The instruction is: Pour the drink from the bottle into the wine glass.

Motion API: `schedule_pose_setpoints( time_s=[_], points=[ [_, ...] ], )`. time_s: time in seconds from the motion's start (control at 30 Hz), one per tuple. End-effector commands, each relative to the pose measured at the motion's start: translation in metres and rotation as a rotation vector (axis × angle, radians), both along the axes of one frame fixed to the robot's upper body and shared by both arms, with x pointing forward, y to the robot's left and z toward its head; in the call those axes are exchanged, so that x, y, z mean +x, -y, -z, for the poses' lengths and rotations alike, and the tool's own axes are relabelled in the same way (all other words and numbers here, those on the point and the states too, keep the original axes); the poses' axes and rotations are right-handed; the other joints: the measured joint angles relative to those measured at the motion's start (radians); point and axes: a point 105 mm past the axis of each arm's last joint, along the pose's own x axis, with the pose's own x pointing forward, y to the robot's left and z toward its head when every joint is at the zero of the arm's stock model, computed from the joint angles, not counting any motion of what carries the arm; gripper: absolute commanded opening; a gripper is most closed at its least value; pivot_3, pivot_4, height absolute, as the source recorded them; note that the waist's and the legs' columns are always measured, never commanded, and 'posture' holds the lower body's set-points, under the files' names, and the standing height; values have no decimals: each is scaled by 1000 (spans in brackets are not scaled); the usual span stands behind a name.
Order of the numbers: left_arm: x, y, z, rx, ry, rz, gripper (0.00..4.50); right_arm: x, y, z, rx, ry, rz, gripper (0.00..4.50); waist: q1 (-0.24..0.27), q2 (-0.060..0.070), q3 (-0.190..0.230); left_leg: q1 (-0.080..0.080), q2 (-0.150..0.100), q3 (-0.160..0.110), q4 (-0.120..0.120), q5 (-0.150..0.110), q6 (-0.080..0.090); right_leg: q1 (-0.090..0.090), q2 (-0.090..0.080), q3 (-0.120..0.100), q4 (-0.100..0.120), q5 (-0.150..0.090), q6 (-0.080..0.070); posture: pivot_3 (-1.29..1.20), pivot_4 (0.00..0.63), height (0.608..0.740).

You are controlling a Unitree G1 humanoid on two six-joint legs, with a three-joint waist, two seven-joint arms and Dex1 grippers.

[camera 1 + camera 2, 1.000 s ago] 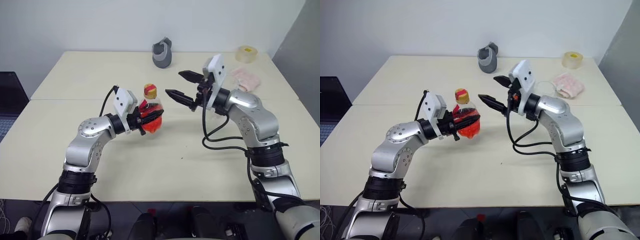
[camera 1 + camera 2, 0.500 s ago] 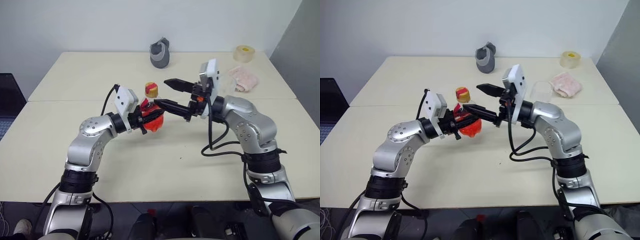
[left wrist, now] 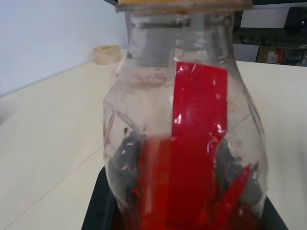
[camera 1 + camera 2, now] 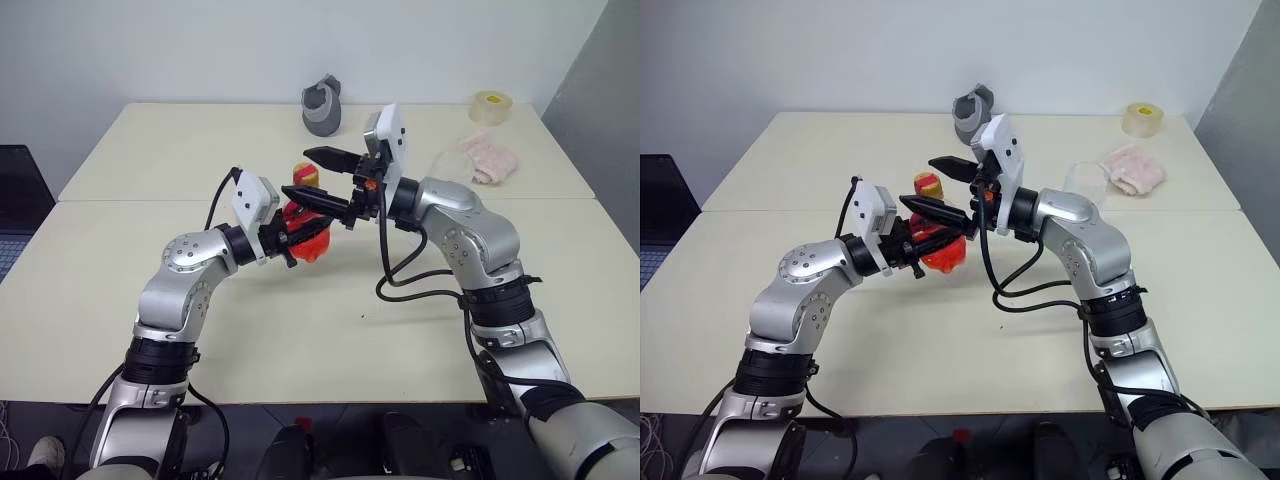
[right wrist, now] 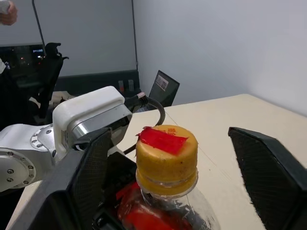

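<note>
A wide cream table [image 4: 150,150] stands by a pale wall. From the head views, the bottle [image 4: 305,225] is held above the middle of the table. It stands straight up, its yellow cap [image 4: 304,176] on top and its fat round base low. The red drink [image 4: 312,243] sits in the base. The left gripper [image 4: 298,232] is pinched tight on the base from the left side. The right gripper [image 4: 318,175] comes in from the right side, lying flat, with one black finger behind the cap and one in front. Its fingers are spread and do not touch the cap. A grey jug [image 4: 323,106] stands near the back edge. A tape roll [image 4: 488,106] sits at the back right corner, and a pink cloth [image 4: 485,160] lies near it. The front half of the table is bare, with lots of room.

In the left wrist view, the bottle [image 3: 184,129] is very close and upright. Its red label [image 3: 196,143] runs up and down. The tape roll [image 3: 107,54] sits far off on the table.

In the right wrist view, the cap [image 5: 166,158] stands between the two wide black fingers [image 5: 261,167], with a gap on each side. A red strip lies across its top. The left arm's white wrist [image 5: 88,117] is just beside the bottle.
</note>
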Motion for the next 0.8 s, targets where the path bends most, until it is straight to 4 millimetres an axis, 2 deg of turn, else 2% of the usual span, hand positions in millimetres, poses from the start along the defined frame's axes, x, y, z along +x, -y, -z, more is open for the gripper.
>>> schedule_pose_setpoints(
  time_s=[0.03,0.13,0.17,0.3,0.53,0.73,0.8],
  points=[
    [-2,2,-16,-13,70,8,1343,-7,-3,-18,33,56,-34,2668,0,0,0,0,0,0,0,0,0,0,0,0,0,0,0,0,150,740],
    [-3,2,-15,-13,68,6,1343,-10,-4,-20,45,43,-49,1558,0,0,0,0,0,0,0,0,0,0,0,0,0,0,0,0,150,740],
    [-3,2,-15,-14,67,6,1343,-10,-4,-21,49,40,-53,1313,0,0,0,0,0,0,0,0,0,0,0,0,0,0,0,0,150,740],
    [-3,3,-14,-16,64,6,1343,-14,-5,-24,71,17,-77,1307,0,0,0,0,0,0,0,0,0,0,0,0,0,0,0,0,150,740],
    [-5,4,-12,-17,60,12,1343,-26,-6,-32,121,-122,-174,1307,0,0,0,0,0,0,0,0,0,0,0,0,0,0,0,0,150,740],
    [-4,5,-12,-17,63,13,1343,-33,-7,-31,97,-141,-214,1307,0,0,0,0,0,0,0,0,0,0,0,0,0,0,0,0,150,740],
    [-3,5,-13,-17,65,13,1343,-35,-7,-29,72,-92,-214,1307,0,0,0,0,0,0,0,0,0,0,0,0,0,0,0,0,150,740]
  ],
)
